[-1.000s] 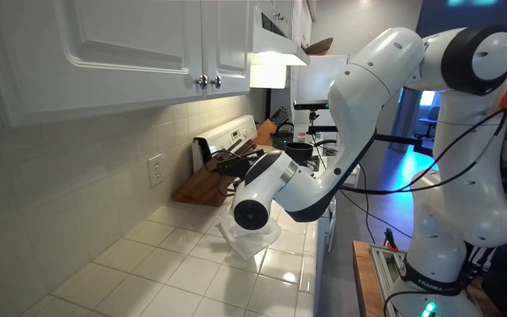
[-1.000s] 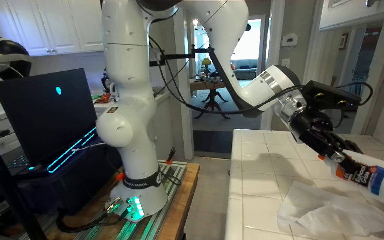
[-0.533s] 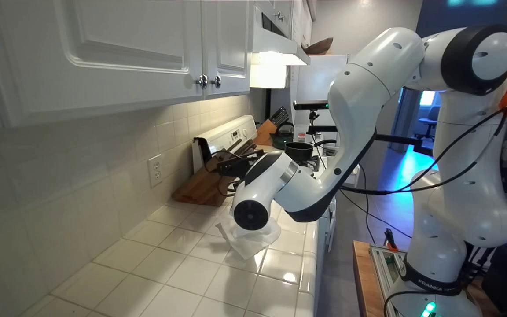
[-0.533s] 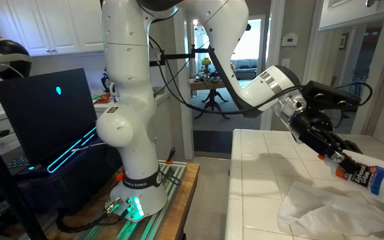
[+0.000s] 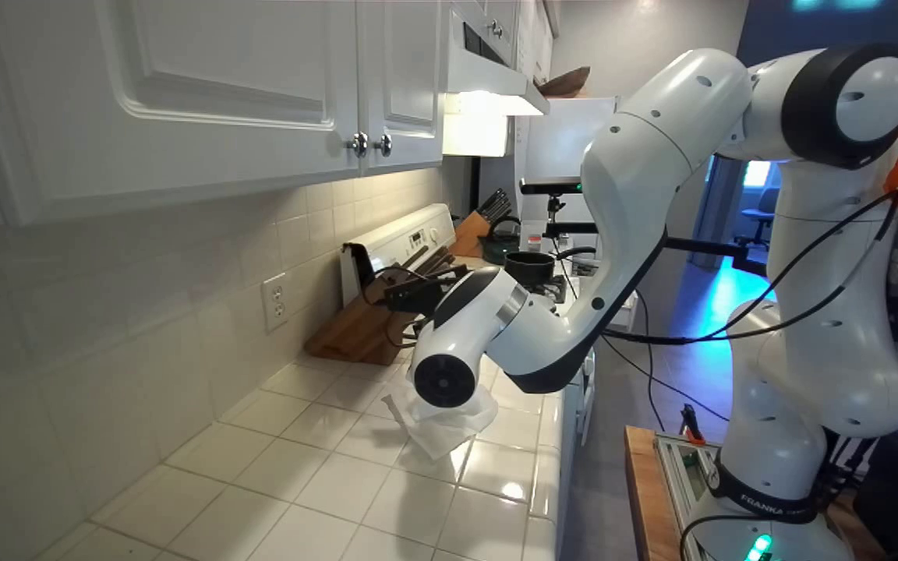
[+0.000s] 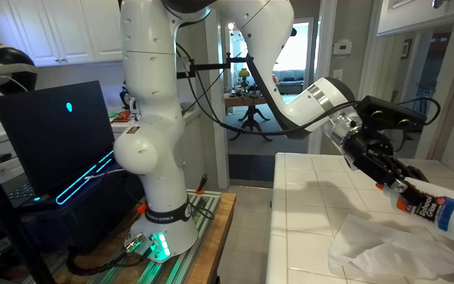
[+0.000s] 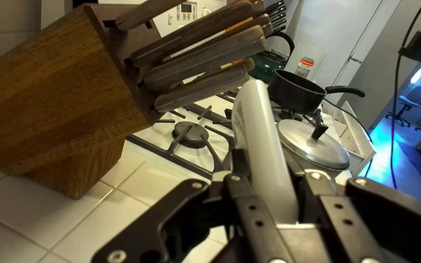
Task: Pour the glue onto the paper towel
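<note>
One glue bottle (image 6: 447,211) is hanging aslant, the gripper (image 7: 269,170) pinching its sides, its orange cap (image 6: 379,186) sitting at the higher end. Beneath or just beside it, I cannot tell which, the paper towel (image 6: 392,250) is lying rumpled on the tiled counter (image 6: 306,246). Over the last second nothing is visibly shifting, so the pour is probably still awaiting a cap-down tip.

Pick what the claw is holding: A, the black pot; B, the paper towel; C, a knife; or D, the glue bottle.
D: in an exterior view the claw is closed on the glue bottle, marked School Glue, while the paper towel lies on the counter.
</note>
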You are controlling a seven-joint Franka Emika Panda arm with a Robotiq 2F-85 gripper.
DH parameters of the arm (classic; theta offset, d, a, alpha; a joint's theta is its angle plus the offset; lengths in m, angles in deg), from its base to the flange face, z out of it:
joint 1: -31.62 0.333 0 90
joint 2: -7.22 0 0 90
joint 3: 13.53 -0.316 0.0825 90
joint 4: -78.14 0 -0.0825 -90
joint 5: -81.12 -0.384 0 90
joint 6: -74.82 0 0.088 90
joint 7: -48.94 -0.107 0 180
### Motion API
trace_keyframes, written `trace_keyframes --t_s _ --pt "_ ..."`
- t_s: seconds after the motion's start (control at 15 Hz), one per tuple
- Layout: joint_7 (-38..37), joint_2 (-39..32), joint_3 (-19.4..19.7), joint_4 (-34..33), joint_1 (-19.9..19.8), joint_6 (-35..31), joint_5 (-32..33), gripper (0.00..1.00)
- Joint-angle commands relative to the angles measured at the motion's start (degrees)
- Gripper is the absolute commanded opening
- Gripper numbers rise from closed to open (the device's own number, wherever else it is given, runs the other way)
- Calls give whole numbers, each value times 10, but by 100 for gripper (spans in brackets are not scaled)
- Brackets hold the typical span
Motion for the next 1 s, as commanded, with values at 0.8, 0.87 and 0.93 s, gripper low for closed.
trace_keyframes --t_s 0.8,0.87,0.93 --pt "-56 -1 0 10 -1 6 0 6" --pt "-51 -3 0 11 -1 9 1 6" --pt "-50 -6 1 12 -1 12 1 6"
